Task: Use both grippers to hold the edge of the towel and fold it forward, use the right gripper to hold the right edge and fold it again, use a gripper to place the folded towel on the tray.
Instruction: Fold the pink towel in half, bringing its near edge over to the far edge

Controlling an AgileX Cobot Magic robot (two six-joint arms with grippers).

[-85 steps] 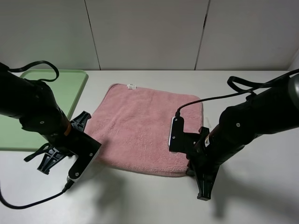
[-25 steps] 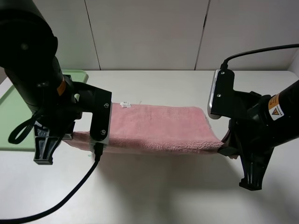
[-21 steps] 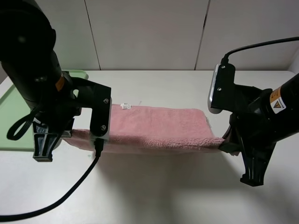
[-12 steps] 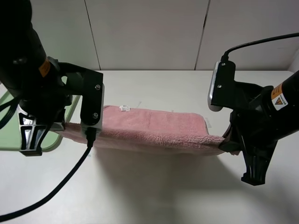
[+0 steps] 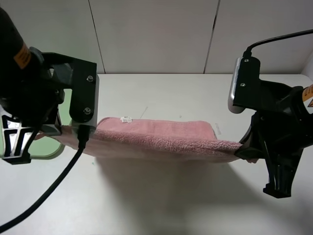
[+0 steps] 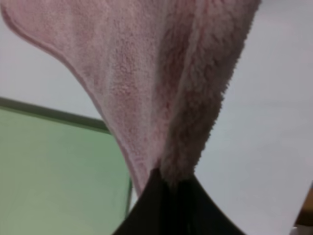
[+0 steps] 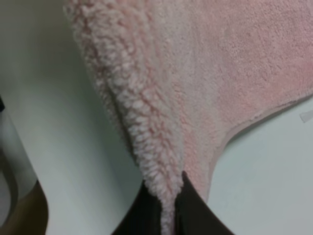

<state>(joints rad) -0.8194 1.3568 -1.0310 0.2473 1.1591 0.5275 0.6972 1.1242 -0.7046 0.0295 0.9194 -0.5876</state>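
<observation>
- Two grippers are closed on the towel (image 5: 156,139). The left gripper (image 5: 55,132) is clamped on its left end and the right gripper (image 5: 246,150) on its right end. In each wrist view, pink pile is seen pinched between dark jaws.
- The towel is held stretched across the middle of the worktop (image 5: 161,200). It is lifted at the gripped hem (image 6: 100,111), while the far part with the white tag (image 5: 126,119) appears to rest on the surface.
- The tray (image 6: 54,171) is seen at the worktop's left edge, just beside the towel's left end and partly hidden by the left arm (image 5: 29,98).
- The first step, the forward fold with both grippers, is judged to be in hand and not yet finished. The second fold and the placing on the tray are not yet begun.
- For the next move, the held hem would need to be carried level toward the worktop's far edge and lowered onto the far hem. The layers should be matched at both ends before the jaws are opened.
</observation>
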